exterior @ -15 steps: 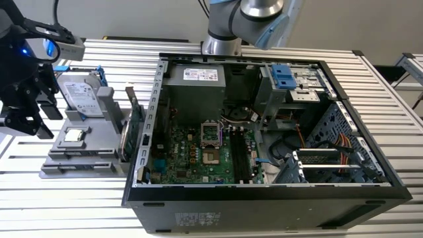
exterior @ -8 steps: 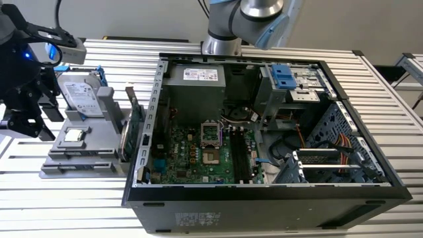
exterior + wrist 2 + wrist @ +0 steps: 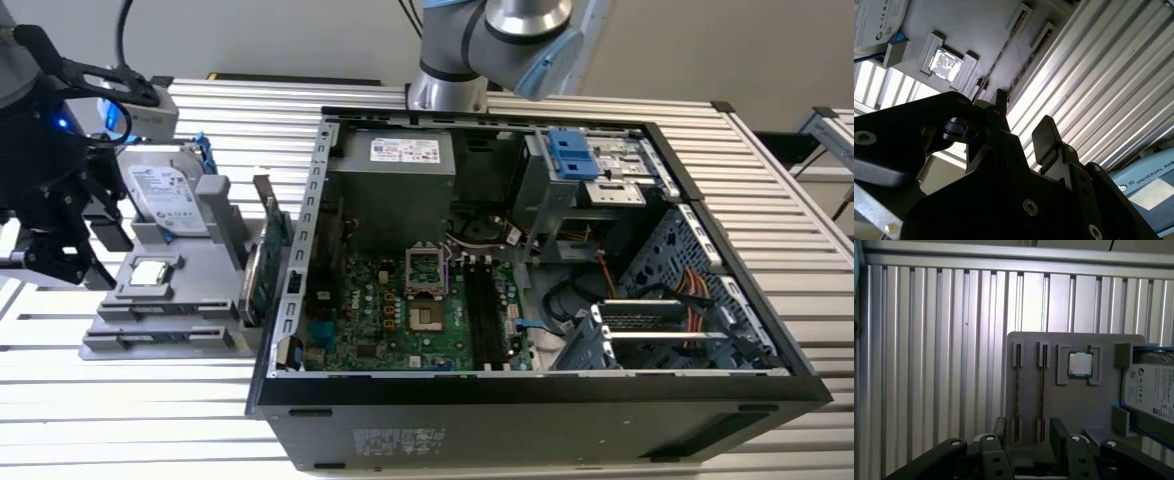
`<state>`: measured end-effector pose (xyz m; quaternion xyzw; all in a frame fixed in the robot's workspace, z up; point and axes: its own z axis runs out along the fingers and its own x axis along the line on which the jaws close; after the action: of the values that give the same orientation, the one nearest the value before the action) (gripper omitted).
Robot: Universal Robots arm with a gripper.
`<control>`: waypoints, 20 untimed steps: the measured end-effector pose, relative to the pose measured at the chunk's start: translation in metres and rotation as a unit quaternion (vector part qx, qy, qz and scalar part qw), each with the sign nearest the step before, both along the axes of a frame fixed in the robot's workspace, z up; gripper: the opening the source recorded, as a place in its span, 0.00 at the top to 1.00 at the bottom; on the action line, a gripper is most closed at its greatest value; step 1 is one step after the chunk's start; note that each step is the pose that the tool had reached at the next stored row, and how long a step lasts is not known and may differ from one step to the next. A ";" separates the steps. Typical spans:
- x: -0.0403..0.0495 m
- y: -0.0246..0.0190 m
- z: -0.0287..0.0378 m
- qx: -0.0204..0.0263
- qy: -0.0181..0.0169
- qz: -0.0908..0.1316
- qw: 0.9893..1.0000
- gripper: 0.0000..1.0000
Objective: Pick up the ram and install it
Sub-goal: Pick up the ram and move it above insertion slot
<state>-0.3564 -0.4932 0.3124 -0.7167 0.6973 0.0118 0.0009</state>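
Observation:
The ram is a slim green stick standing on edge in a grey holder, just outside the open computer case's wall on the exterior view's left. In the first wrist view the holder's two thin slots show, apart from the ram. My black gripper hangs open on the far side of the holder from the case, apart from the ram. Its fingers hold nothing. In the second wrist view the gripper is over the ribbed table.
The holder also carries a silver hard drive in a blue frame and a small square processor chip. The open case holds the motherboard with long black slots. The ribbed metal table lies all around.

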 end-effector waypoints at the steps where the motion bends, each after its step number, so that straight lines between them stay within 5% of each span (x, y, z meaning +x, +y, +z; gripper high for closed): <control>1: 0.0000 0.0000 -0.0010 0.000 0.000 0.000 1.000 0.00; 20: 0.0000 0.0000 -0.0199 0.000 0.000 0.000 1.000 0.00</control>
<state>-0.3564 -0.4932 0.2925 -0.7167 0.6972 0.0118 0.0009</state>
